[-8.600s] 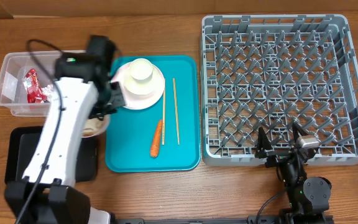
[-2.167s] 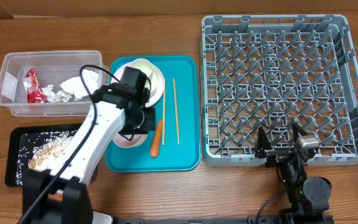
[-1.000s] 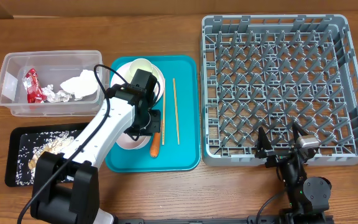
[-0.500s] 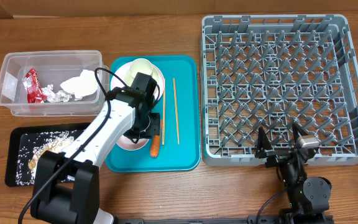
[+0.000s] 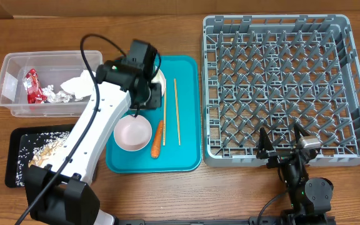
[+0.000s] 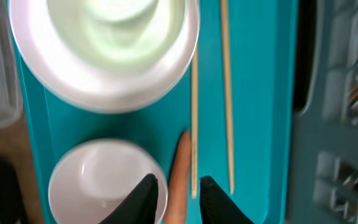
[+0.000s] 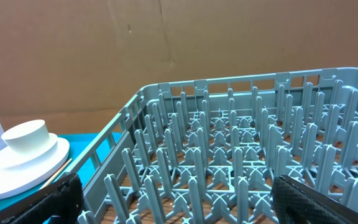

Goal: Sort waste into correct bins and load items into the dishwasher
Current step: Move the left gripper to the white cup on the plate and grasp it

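Done: white crumpled paper (image 5: 80, 84) in clear plastic tub (image 5: 49, 55), rice in flat black tray (image 5: 10, 156) | To do: orange carrot (image 5: 157, 139), white round bowl (image 5: 133, 133), big grey plastic rack (image 5: 209, 94) | my left end effector (image 6: 180, 199) a little spread, holding nothing; my right end effector (image 7: 188, 199) spread wide

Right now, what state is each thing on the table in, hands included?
bowl, upright, empty, on the teal tray
cup, standing on the plate
carrot, lying on tray beside bowl
chopsticks, lying flat on tray
dish rack, no dishes inside
clear tub, holds red wrapper, napkin, foil
black tray, holds rice scraps
left hand, open, empty, above plate edge
right hand, open, empty
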Robot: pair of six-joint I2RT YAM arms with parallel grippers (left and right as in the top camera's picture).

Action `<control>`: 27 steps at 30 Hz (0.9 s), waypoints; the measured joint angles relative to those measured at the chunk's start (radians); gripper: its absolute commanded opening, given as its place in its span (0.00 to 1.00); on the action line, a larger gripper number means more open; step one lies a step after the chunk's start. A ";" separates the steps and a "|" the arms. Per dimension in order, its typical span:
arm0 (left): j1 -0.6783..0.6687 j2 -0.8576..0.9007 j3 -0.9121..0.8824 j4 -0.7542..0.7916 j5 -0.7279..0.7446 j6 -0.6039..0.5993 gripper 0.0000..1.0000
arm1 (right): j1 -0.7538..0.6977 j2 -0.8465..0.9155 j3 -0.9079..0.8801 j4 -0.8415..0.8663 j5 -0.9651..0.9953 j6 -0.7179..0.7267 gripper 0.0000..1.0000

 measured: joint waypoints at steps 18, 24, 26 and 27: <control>0.000 0.084 0.013 0.405 -0.122 0.001 0.37 | 0.000 0.000 0.000 0.000 0.000 0.000 1.00; 0.000 0.198 0.012 0.459 -0.179 0.028 0.39 | 0.000 0.000 0.000 0.000 0.000 0.000 1.00; 0.000 0.228 0.012 0.488 -0.191 0.040 0.41 | 0.000 0.000 0.000 0.000 0.000 0.000 1.00; 0.000 0.237 0.012 0.500 -0.195 0.046 0.41 | 0.000 0.000 0.000 0.000 0.000 0.000 1.00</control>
